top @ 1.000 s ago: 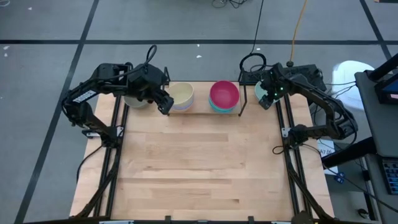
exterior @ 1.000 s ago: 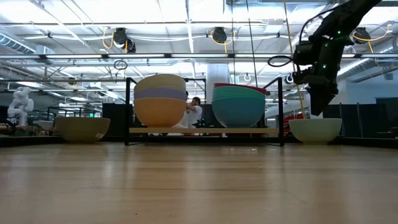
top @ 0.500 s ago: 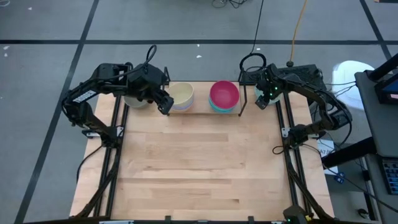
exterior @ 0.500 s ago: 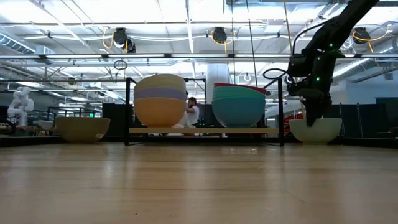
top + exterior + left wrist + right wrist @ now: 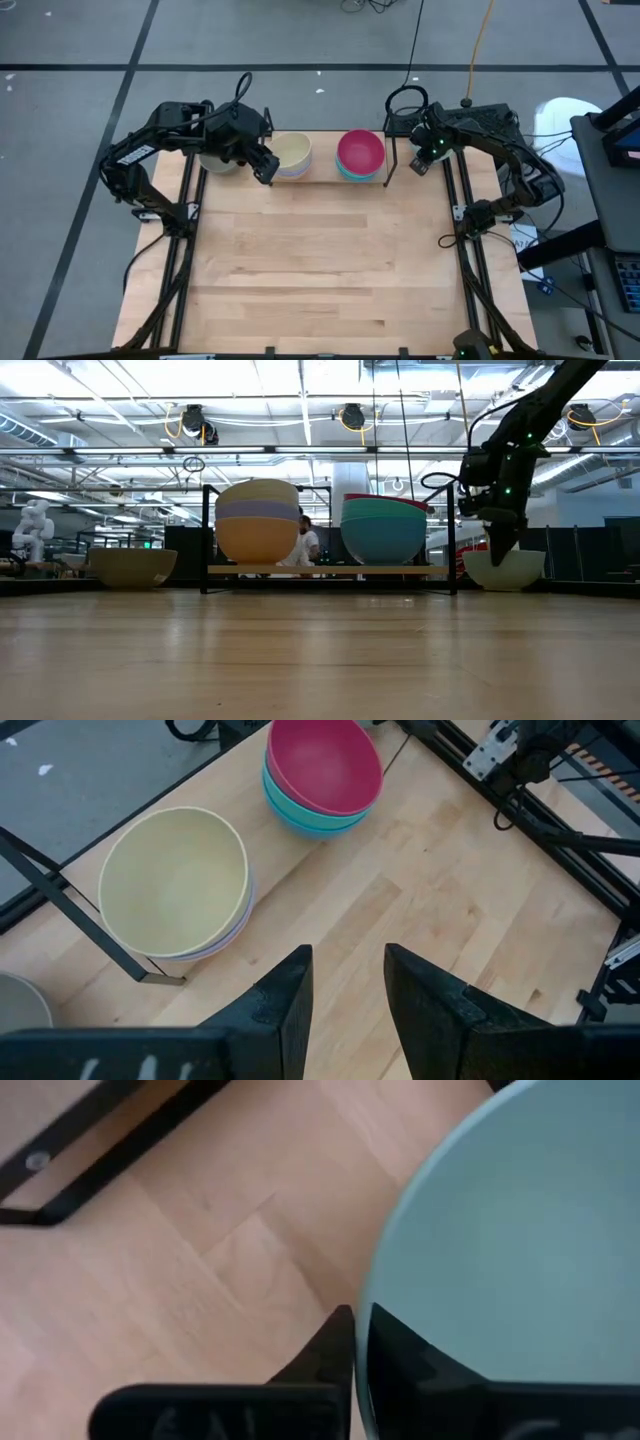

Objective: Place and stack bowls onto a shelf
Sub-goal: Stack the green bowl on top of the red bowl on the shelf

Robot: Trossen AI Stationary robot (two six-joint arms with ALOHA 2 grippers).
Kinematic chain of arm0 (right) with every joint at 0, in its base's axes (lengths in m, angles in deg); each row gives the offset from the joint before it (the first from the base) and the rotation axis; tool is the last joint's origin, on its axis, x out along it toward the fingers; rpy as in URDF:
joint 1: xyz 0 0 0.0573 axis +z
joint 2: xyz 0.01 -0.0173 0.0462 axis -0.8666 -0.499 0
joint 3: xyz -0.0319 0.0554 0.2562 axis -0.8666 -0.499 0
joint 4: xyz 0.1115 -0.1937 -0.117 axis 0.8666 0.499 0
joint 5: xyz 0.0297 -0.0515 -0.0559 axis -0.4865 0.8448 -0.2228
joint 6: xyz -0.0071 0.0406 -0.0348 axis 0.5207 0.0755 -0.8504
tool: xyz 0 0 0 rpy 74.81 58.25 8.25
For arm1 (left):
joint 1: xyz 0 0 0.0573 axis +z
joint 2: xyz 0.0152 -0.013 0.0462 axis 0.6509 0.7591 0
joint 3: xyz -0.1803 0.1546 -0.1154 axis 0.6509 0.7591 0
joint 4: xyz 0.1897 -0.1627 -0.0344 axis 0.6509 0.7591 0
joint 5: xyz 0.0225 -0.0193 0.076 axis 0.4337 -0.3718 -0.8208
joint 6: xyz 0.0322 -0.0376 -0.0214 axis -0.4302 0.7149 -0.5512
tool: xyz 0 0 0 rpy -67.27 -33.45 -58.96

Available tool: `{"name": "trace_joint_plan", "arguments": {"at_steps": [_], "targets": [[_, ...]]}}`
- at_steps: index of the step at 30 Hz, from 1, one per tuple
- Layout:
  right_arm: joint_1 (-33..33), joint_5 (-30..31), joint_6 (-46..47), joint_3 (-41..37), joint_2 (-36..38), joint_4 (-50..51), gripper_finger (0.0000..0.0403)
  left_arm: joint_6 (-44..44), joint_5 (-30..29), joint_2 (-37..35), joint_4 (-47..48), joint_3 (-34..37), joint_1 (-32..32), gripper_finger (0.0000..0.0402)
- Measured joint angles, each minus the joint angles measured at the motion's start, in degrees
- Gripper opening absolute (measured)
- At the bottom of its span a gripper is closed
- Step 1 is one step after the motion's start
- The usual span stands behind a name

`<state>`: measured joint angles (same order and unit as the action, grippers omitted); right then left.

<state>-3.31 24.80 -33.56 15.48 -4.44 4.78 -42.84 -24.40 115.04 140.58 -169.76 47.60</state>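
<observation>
Two stacks on shelf (image 5: 330,571); two bowls outstanding on worktop (image 5: 320,270).
High: beige-topped stack (image 5: 291,154) and magenta-topped stack (image 5: 361,154) shelved. Low: grey-olive bowl (image 5: 131,567) left of shelf, unhandled. Left wrist: left gripper (image 5: 347,982) fingers apart, empty. Right wrist: right gripper (image 5: 358,1342) fingers pinching rim of mint bowl (image 5: 520,1250), right of shelf.
</observation>
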Motion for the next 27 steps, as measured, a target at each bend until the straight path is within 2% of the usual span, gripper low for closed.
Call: {"name": "trace_joint_plan", "arguments": {"at_steps": [6,13,19,27], "targets": [[0.29,0.40,-0.24,0.00,5.79,3.87,0.0002,-0.11,-1.15,0.00,0.15,0.00,-0.02,0.0131],[3.66,6.63,0.50,5.31,17.33,13.62,0.0001,-0.36,-4.94,0.00,3.00,0.00,0.01,0.0131],[7.67,7.47,2.58,14.86,23.23,22.40,0.0001,-1.49,-4.96,0.00,3.15,0.00,0.00,0.0131],[17.59,6.38,4.87,30.86,23.12,30.81,0.0000,-1.53,-4.96,0.00,3.09,0.02,0.00,0.0131]]}}
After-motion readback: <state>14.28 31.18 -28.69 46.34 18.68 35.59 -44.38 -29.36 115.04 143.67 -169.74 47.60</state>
